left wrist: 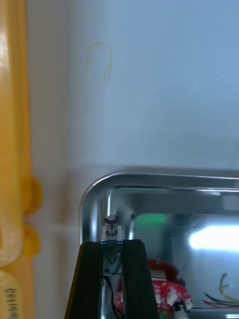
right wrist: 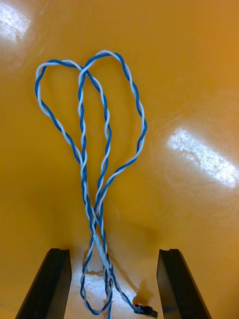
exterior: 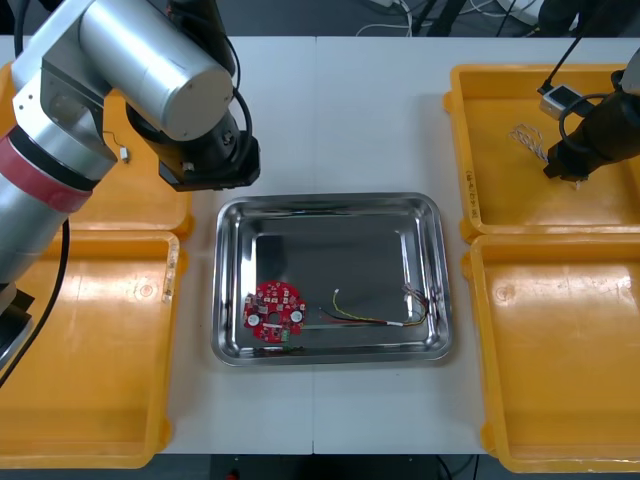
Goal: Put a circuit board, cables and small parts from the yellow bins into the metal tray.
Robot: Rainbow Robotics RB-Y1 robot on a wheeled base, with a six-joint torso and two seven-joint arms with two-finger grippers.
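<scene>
1. My left jaws are pinching a small metal part (left wrist: 111,227), pressed tight on it with its top poking out just above the tips. They hang right over the far-left corner of the metal tray (left wrist: 149,177), which sits mid-counter between the yellow bins.
2. My right jaws are spread wide, down in the yellow bin (exterior: 500,110) at the counter's (exterior: 330,110) far-right corner. They straddle the tail end of the twisted blue and white cable (right wrist: 99,149), which lies flat on the bin floor with its two loops running away from the tips.
3. Already in the tray: the red circuit board (exterior: 273,310) toward its near-left corner, and a red and yellow cable (exterior: 380,318) along the near edge, next to it.
4. Worry on the left: I'm so close to the tray's rim that if I let go here, the part could clip the curved wall and hop out onto the counter. I'd want to be further in first.
5. Worry on the right: the cable is thin and lies flat, so the jaws could close over it or catch just one strand. Then the loops dangle and could snag the bin wall on the way over.
6. Also, dropping either thing on the board might knock it around.
</scene>
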